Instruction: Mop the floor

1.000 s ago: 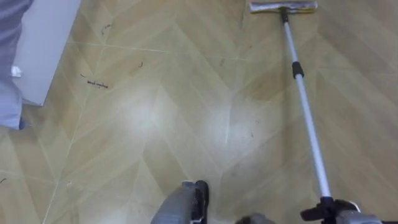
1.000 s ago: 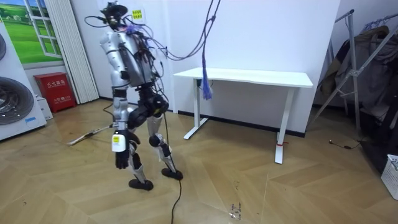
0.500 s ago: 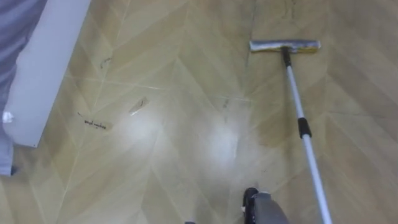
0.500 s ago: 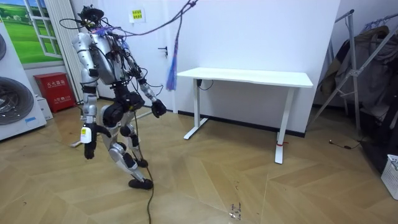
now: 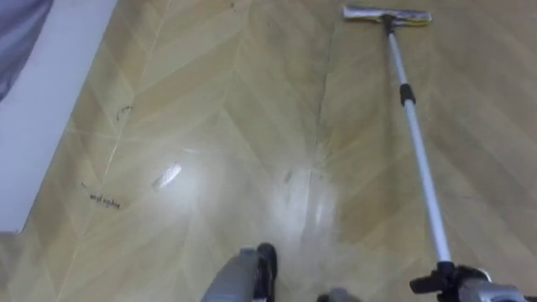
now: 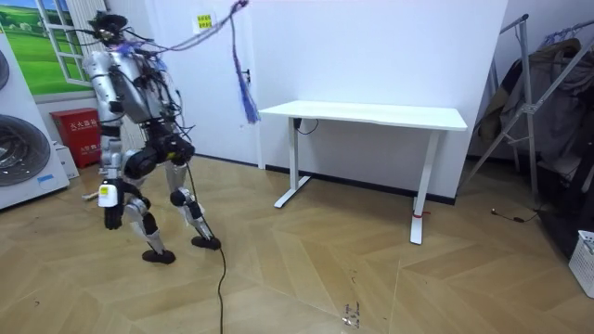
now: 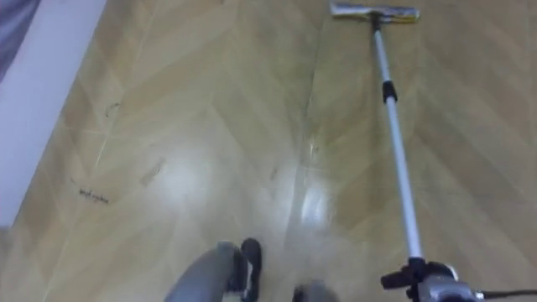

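Observation:
The mop lies out ahead of me on the wood floor. Its flat head (image 5: 387, 14) is at the top of the eye views, and the silver pole (image 5: 417, 143) slants down to the lower right. My right hand (image 5: 453, 282) is curled round the pole's lower end at the bottom right edge. In the room view I am in mid-stride near the room view's left. There my left hand (image 6: 110, 217) hangs by my thigh, away from the mop, too small to read.
A white panel (image 5: 42, 109) and grey cloth (image 5: 17, 33) run along the left edge. A small pale scrap (image 5: 166, 176) and dark scuffs (image 5: 105, 200) mark the floor. A white desk (image 6: 371, 116), a washing machine (image 6: 23, 148) and a red box (image 6: 82, 137) stand near the walls.
I have walked toward the room view's left, away from the desk. In the eye view the mop head has gone from a little below the top edge up to it, and my right hand shows again.

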Tool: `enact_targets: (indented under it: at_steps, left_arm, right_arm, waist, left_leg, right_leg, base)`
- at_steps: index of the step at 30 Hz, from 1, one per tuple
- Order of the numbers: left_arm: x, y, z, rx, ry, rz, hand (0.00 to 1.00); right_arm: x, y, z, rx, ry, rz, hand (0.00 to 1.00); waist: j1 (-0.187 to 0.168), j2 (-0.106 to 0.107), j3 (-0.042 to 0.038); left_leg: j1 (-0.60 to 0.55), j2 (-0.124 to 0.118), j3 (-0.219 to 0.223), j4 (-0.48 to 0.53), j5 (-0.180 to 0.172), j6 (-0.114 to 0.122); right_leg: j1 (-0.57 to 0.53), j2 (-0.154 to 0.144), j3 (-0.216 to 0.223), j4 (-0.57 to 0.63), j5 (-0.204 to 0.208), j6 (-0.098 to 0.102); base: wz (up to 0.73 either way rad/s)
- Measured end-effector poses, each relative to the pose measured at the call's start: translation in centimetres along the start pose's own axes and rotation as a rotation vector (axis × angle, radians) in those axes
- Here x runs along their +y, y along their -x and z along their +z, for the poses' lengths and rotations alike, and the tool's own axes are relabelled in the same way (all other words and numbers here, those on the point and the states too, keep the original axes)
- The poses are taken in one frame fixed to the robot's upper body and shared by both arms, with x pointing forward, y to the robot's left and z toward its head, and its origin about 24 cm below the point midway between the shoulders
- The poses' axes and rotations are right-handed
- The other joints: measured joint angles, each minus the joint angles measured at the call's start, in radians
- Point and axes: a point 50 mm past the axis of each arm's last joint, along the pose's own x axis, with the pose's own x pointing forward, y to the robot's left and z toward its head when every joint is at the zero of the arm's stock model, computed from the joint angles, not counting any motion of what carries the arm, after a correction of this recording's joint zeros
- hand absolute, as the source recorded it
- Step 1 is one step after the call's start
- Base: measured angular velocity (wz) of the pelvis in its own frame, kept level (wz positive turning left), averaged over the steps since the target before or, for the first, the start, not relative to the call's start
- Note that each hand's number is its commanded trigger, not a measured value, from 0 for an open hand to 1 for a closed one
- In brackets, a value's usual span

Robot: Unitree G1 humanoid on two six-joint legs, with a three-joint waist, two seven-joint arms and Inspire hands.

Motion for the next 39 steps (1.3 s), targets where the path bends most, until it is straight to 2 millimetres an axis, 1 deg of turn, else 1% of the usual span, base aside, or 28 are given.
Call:
enact_targets:
  at_steps: [1,3,5,6,7,9,10,11,12,13,15,17,18,20,22,23,24,25,27,28,30,32,33,34,35,36,38,39]
  left_arm:
    - [-0.1,0.0,0.5,-0.015,-0.01,-0.009,0.0]
    - [-0.1,-0.1,1.0,-0.037,-0.026,-0.007,0.0]
    - [-0.2,-0.1,1.7,-0.058,-0.041,-0.005,0.0]
    - [-0.4,0.0,2.3,-0.079,-0.037,-0.007,0.0]
    - [-0.4,0.0,2.4,-0.089,-0.035,-0.008,0.0]
    - [-0.3,0.0,2.0,-0.078,-0.036,-0.004,0.0]
    - [-0.2,0.1,1.3,-0.057,-0.036,0.0,0.0]
    - [-0.1,0.1,0.8,-0.044,-0.034,0.002,0.0]
    - [-0.1,0.2,0.1,-0.019,-0.029,0.004,0.0]
    - [-0.4,0.2,-0.5,0.013,-0.024,-0.005,0.0]
    - [-0.7,0.1,-1.0,0.04,-0.024,-0.013,0.0]
    - [-1.1,0.1,-1.0,0.047,-0.011,-0.022,0.0]
    - [-1.2,0.2,-1.1,0.048,-0.01,-0.026,0.0]
    - [-1.4,0.2,-0.9,0.043,-0.009,-0.028,0.0]
    - [-1.2,0.2,-0.6,0.027,-0.001,-0.01,0.0]
    - [-1.1,0.2,-0.5,0.022,-0.002,-0.007,0.0]
    - [-1.2,0.2,-0.5,0.024,-0.004,-0.006,0.0]
    - [-1.1,0.2,-0.5,0.022,-0.005,-0.004,0.0]
    - [-1.1,0.2,-0.3,0.011,-0.006,-0.014,0.0]
    - [-1.1,0.2,-0.3,0.008,0.004,-0.027,0.0]
    - [-0.8,0.2,0.3,-0.013,-0.001,-0.035,0.0]
    - [-0.8,0.1,1.6,-0.05,-0.002,-0.047,0.0]
    - [-0.7,0.1,2.1,-0.07,0.0,-0.048,0.0]
    - [-0.8,0.1,2.4,-0.085,0.001,-0.048,0.0]
    - [-0.8,0.1,2.7,-0.092,0.002,-0.049,0.0]
    - [-1.0,0.1,3.0,-0.104,0.004,-0.05,0.0]
    - [-1.0,0.2,3.3,-0.121,0.008,-0.051,0.0]
    - [-0.9,0.2,3.0,-0.113,0.007,-0.049,0.0]
  right_arm:
    - [-0.6,-0.2,-1.5,0.035,0.002,-0.003,1.0]
    - [-1.5,-0.3,-4.2,0.1,0.015,-0.019,1.0]
    - [-2.7,-0.1,-7.2,0.178,0.036,-0.05,1.0]
    - [-3.3,0.1,-9.5,0.228,0.054,-0.078,1.0]
    - [-3.4,0.5,-12.1,0.288,0.064,-0.088,1.0]
    - [-3.1,1.2,-15.4,0.366,0.07,-0.083,1.0]
    - [-2.5,1.7,-17.3,0.411,0.074,-0.068,1.0]
    - [-2.2,2.0,-18.2,0.432,0.075,-0.06,1.0]
    - [-1.6,2.5,-19.7,0.467,0.082,-0.042,1.0]
    - [-1.0,2.7,-20.2,0.479,0.083,-0.027,1.0]
    - [0.0,2.5,-19.5,0.462,0.082,-0.005,1.0]
    - [0.3,1.9,-17.8,0.436,0.08,-0.004,1.0]
    - [0.2,1.3,-15.8,0.406,0.082,-0.019,1.0]
    - [-0.5,0.5,-11.6,0.331,0.084,-0.054,1.0]
    - [-0.6,-0.1,-4.4,0.163,0.052,-0.08,1.0]
    - [-0.6,-0.1,-2.7,0.118,0.044,-0.082,1.0]
    - [-0.8,0.0,-0.1,0.041,0.028,-0.079,1.0]
    - [-0.6,0.3,1.9,-0.022,0.012,-0.067,1.0]
    - [-0.5,0.5,3.5,-0.067,-0.004,-0.047,1.0]
    - [-0.6,0.5,3.5,-0.067,-0.025,-0.038,1.0]
    - [-1.2,0.3,2.4,-0.042,-0.039,-0.037,1.0]
    - [-2.3,0.0,0.3,0.008,-0.027,-0.056,1.0]
    - [-2.8,-0.1,-1.6,0.051,-0.011,-0.07,1.0]
    - [-3.2,-0.2,-3.6,0.103,0.008,-0.085,1.0]
    - [-3.5,-0.2,-4.7,0.131,0.02,-0.093,1.0]
    - [-3.9,-0.1,-6.6,0.179,0.049,-0.118,1.0]
    - [-3.9,0.2,-9.6,0.249,0.067,-0.144,1.0]
    - [-3.6,0.5,-11.8,0.291,0.076,-0.143,1.0]
  waist:
    - [0.004,-0.002,-0.0013]
    - [0.004,0.007,-0.0039]
    - [-0.003,0.03,-0.0078]
    - [-0.007,0.054,-0.008]
    - [-0.013,0.072,-0.0177]
    - [-0.032,0.094,-0.0268]
    - [-0.042,0.1,-0.0288]
    - [-0.047,0.1,-0.0296]
    - [-0.06,0.096,-0.0263]
    - [-0.058,0.101,-0.0269]
    - [-0.059,0.106,-0.027]
    - [-0.06,0.106,-0.0253]
    - [-0.059,0.1,-0.0221]
    - [-0.057,0.093,-0.0172]
    - [-0.024,0.054,0.0073]
    - [-0.018,0.047,0.0099]
    - [-0.002,0.043,0.0108]
    - [0.015,0.04,0.0097]
    - [0.016,0.032,0.0085]
    - [0.017,0.025,0.0058]
    - [0.015,0.011,0.0034]
    - [0.019,0.01,0.0028]
    - [0.026,0.013,0.0015]
    - [0.023,0.026,-0.0011]
    - [0.02,0.034,-0.0044]
    - [0.01,0.06,-0.0047]
    - [-0.001,0.083,-0.0128]
    - [-0.007,0.094,-0.0184]
  left_leg:
    - [0.013,-0.006,0.003,0.026,-0.042,0.012]
    - [0.042,-0.009,0.0,0.056,-0.101,0.024]
    - [0.069,-0.016,-0.011,0.057,-0.132,0.031]
    - [0.091,-0.018,-0.024,0.05,-0.144,0.033]
    - [0.112,-0.018,-0.029,0.034,-0.145,0.033]
    - [0.153,-0.017,-0.036,0.011,-0.149,0.028]
    - [0.194,-0.016,-0.043,-0.004,-0.179,0.009]
    - [0.218,-0.014,-0.045,-0.011,-0.205,-0.003]
    - [0.256,-0.008,-0.048,-0.001,-0.259,-0.02]
    - [0.27,0.009,-0.053,0.039,-0.286,-0.046]
    - [0.269,0.033,-0.061,0.122,-0.29,-0.061]
    - [0.253,0.05,-0.075,0.227,-0.264,-0.101]
    - [0.241,0.053,-0.078,0.285,-0.236,-0.113]
    - [0.183,0.049,-0.074,0.317,-0.233,-0.115]
    - [0.067,0.035,-0.051,0.233,-0.23,-0.113]
    - [0.036,0.031,-0.052,0.2,-0.229,-0.115]
    - [-0.019,0.028,-0.051,0.116,-0.201,-0.114]
    - [-0.055,0.015,-0.053,0.062,-0.127,-0.091]
    - [-0.049,-0.003,-0.055,-0.013,-0.029,-0.067]
    - [-0.019,-0.011,-0.051,-0.032,0.001,-0.048]
    - [0.021,-0.015,-0.025,-0.036,0.009,-0.014]
    - [0.039,-0.017,-0.006,0.002,-0.035,0.011]
    - [0.057,-0.018,-0.004,0.03,-0.075,0.019]
    - [0.083,-0.017,-0.011,0.044,-0.112,0.022]
    - [0.093,-0.018,-0.016,0.048,-0.126,0.025]
    - [0.111,-0.018,-0.029,0.047,-0.145,0.028]
    - [0.134,-0.014,-0.033,0.023,-0.159,0.024]
    - [0.156,-0.014,-0.035,0.001,-0.163,0.02]
  right_leg:
    - [-0.006,-0.006,0.007,0.061,0.021,0.034]
    - [-0.041,-0.006,0.012,0.183,0.088,0.072]
    - [-0.109,-0.002,0.022,0.261,0.103,0.071]
    - [-0.172,0.006,0.024,0.269,0.103,0.071]
    - [-0.233,0.005,0.024,0.223,0.105,0.068]
    - [-0.292,-0.006,0.021,0.077,0.14,0.058]
    - [-0.309,-0.016,0.02,-0.039,0.193,0.049]
    - [-0.31,-0.018,0.017,-0.084,0.224,0.043]
    - [-0.306,-0.025,0.001,-0.092,0.296,0.038]
    - [-0.291,-0.016,-0.019,-0.062,0.288,0.013]
    - [-0.267,0.008,-0.034,-0.028,0.253,-0.015]
    - [-0.241,0.022,-0.044,0.009,0.203,-0.034]
    - [-0.227,0.026,-0.042,0.03,0.172,-0.045]
    - [-0.217,0.031,-0.037,0.042,0.142,-0.054]
    - [-0.209,0.031,-0.024,0.035,0.135,-0.065]
    - [-0.206,0.032,-0.023,0.031,0.133,-0.068]
    - [-0.194,0.041,-0.028,0.018,0.127,-0.067]
    - [-0.171,0.041,-0.028,0.012,0.115,-0.058]
    - [-0.115,0.04,-0.025,-0.01,0.085,-0.036]
    - [-0.072,0.036,-0.024,-0.03,0.067,-0.028]
    - [-0.032,0.019,-0.015,-0.028,0.044,-0.015]
    - [-0.053,0.002,-0.016,0.075,0.064,0.021]
    - [-0.078,-0.005,-0.015,0.168,0.11,0.054]
    - [-0.101,-0.001,-0.015,0.241,0.153,0.063]
    - [-0.113,0.0,-0.012,0.254,0.155,0.066]
    - [-0.152,0.001,-0.011,0.26,0.15,0.062]
    - [-0.241,0.005,0.009,0.189,0.151,0.062]
    - [-0.273,-0.002,0.017,0.072,0.167,0.055]
  base:
    - [0.18]
    - [-0.04]
    - [0.02]
    - [0.14]
    - [0.13]
    - [0.1]
    - [0.0]
    - [0.0]
    - [-0.16]
    - [-0.2]
    - [-0.26]
    - [-0.05]
    - [0.11]
    - [0.1]
    - [-0.19]
    - [-0.19]
    - [-0.04]
    - [0.06]
    - [0.32]
    - [0.43]
    - [0.39]
    - [0.25]
    - [-0.06]
    - [-0.09]
    - [0.0]
    - [0.1]
    - [0.02]
    - [0.0]
